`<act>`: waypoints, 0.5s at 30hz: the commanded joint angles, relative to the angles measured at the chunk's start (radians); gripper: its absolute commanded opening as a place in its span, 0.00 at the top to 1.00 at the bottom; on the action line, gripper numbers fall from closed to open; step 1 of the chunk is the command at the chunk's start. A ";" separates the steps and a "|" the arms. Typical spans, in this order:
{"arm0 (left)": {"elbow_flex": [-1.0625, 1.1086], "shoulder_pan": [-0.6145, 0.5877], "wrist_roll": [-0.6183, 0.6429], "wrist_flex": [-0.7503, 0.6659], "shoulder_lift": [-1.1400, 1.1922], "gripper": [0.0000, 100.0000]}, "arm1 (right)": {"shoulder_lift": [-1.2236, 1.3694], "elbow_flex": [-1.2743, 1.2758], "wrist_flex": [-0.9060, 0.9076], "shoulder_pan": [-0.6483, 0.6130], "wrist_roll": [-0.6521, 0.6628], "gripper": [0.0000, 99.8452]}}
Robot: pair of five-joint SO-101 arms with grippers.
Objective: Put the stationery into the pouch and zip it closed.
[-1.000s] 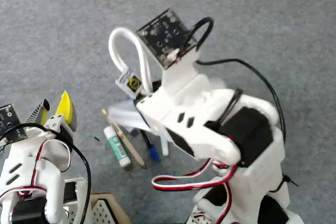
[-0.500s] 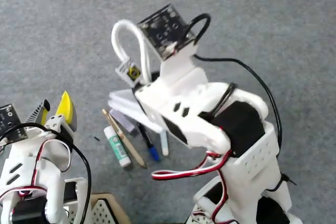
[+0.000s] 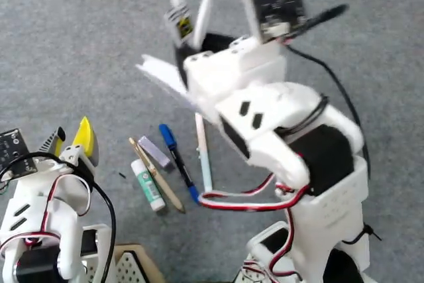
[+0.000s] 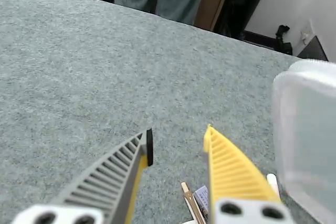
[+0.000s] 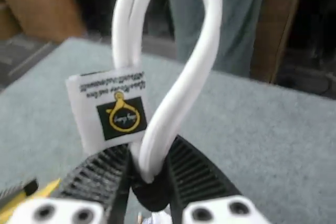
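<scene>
One right gripper (image 5: 149, 181): clenched on white cord loop (image 5: 178, 77) of translucent plastic pouch (image 3: 159, 72), upper centre of high view.
Left gripper (image 3: 69, 130): released, lower left.
Grey felt table (image 3: 79, 44): blue pen (image 3: 175, 160), white-green glue stick (image 3: 147, 187).

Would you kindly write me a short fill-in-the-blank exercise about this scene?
The right gripper is shut on the white ____ of the pouch.
The left gripper is ____.
The pen nearest the pencil is coloured ____.
Missing words: loop; open; blue.
</scene>
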 commanded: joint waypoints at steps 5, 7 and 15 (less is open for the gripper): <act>-0.018 0.131 0.115 -0.006 0.011 0.81 | -0.025 -0.088 -0.048 0.127 -0.009 0.99; -0.016 0.145 0.130 -0.008 0.015 0.81 | -0.025 -0.104 -0.041 0.149 -0.009 0.99; -0.226 0.143 0.129 0.075 0.362 0.73 | -0.022 -0.134 0.040 0.192 -0.012 0.99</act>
